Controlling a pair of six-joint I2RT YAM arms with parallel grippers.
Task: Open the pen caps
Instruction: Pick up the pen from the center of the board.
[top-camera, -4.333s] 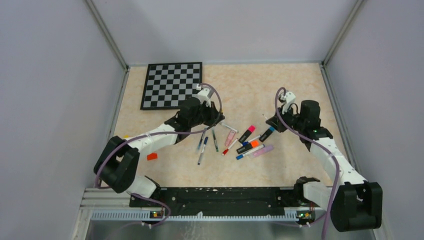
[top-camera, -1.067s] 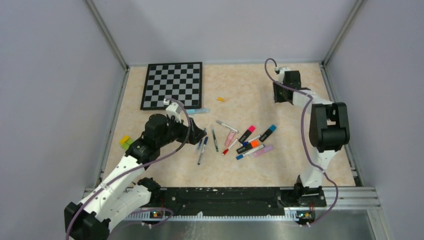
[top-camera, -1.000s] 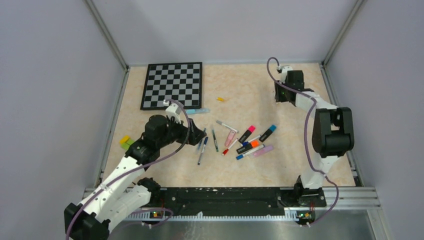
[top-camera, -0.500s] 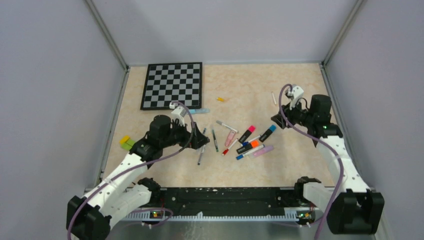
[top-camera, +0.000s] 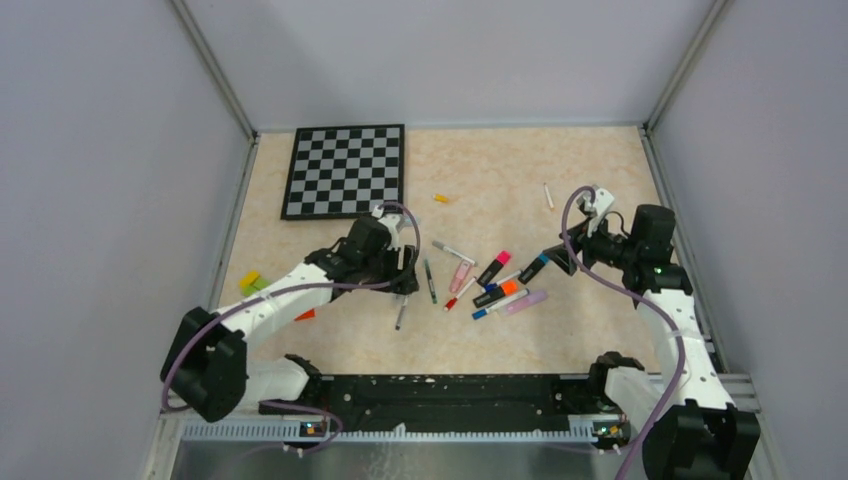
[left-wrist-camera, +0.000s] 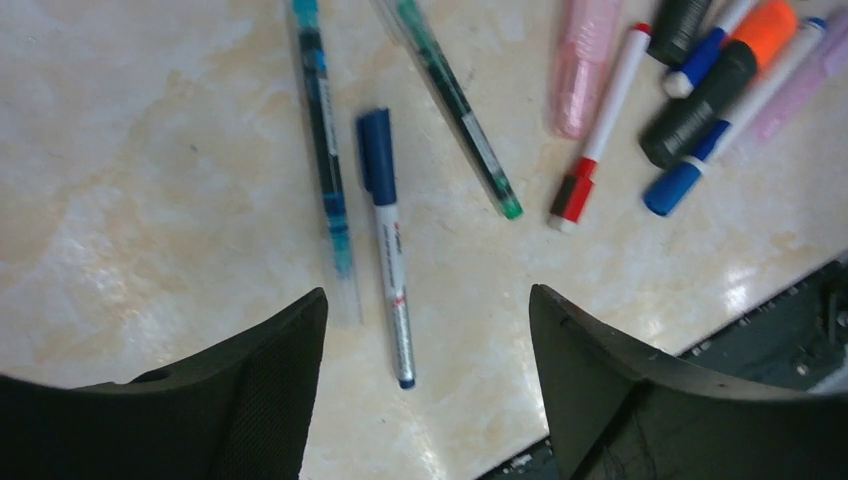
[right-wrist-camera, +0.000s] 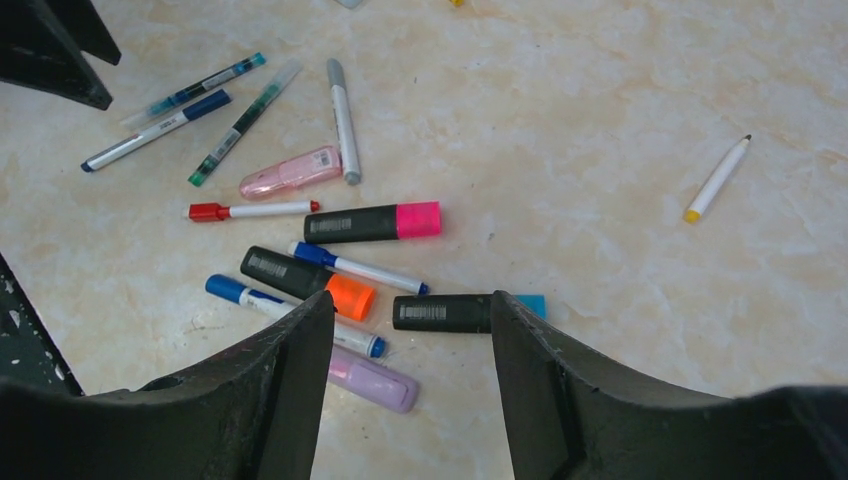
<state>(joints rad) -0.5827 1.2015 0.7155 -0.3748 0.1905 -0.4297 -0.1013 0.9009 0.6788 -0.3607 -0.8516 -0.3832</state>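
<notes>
Several capped pens and markers lie in a loose cluster mid-table. My left gripper hovers open over the thin pens, with nothing between its fingers. The pen with the dark blue cap lies just ahead of it, beside a teal pen and a green pen. My right gripper is open and empty above the black marker with the light blue cap. Close by are an orange cap, a pink cap, a red cap and a lilac highlighter.
A checkerboard lies at the back left. A yellow-green block and a red-orange chip sit at the left. A white pen with a yellow tip and a small yellow piece lie behind the cluster.
The right arm swung from the back right corner down to the markers, its jaws widening. The left gripper moved right over the thin pens and narrowed a little.
</notes>
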